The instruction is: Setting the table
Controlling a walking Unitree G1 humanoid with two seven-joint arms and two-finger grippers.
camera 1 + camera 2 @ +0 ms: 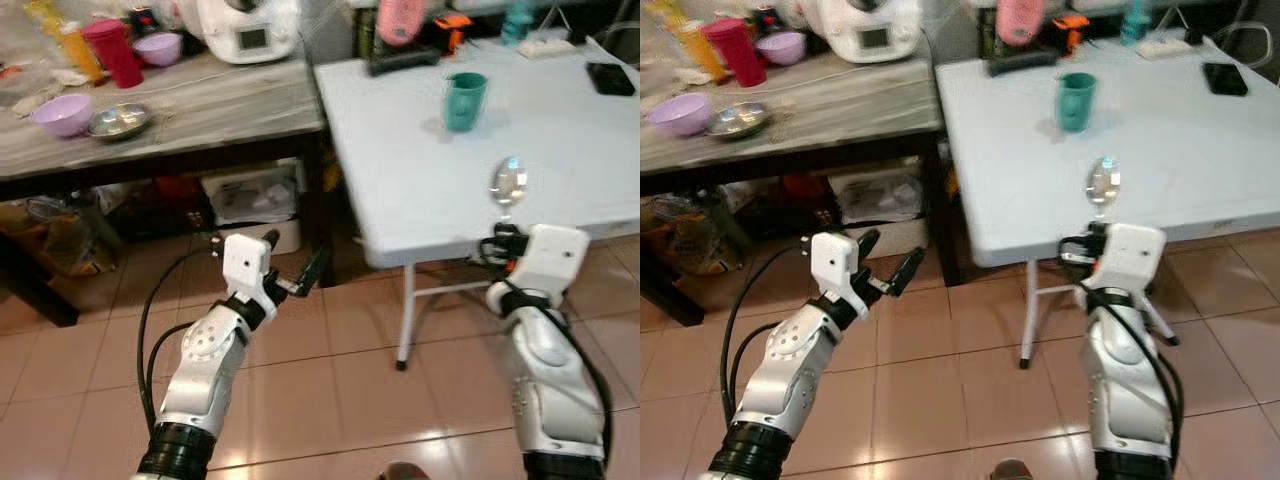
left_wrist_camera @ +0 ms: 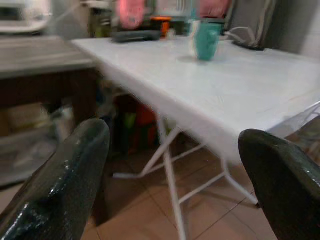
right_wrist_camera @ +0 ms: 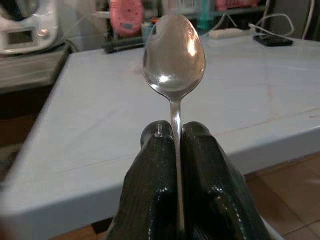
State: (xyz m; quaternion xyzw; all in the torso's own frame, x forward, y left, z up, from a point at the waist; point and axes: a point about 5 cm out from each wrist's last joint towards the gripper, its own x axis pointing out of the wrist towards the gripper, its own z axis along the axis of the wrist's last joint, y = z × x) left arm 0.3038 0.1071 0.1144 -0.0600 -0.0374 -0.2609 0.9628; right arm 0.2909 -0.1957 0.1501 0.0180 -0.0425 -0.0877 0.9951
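Note:
A shiny metal spoon (image 1: 508, 184) stands bowl-up, its handle pinched in my right gripper (image 3: 175, 137), which is shut on it. That gripper is held at the front edge of the white folding table (image 1: 420, 190). A teal cup (image 1: 464, 100) stands farther back on the table. My left gripper (image 1: 297, 279) hangs open over the tiled floor, left of the table, with nothing between its fingers (image 2: 60, 190).
A wooden side table (image 1: 200, 120) to the left holds a purple bowl (image 1: 62, 113), a metal dish (image 1: 119, 121), a red cup (image 1: 115, 52) and a white appliance (image 1: 250, 30). A black phone (image 1: 610, 78) and a power strip (image 1: 546, 46) lie far right. Boxes sit under the side table.

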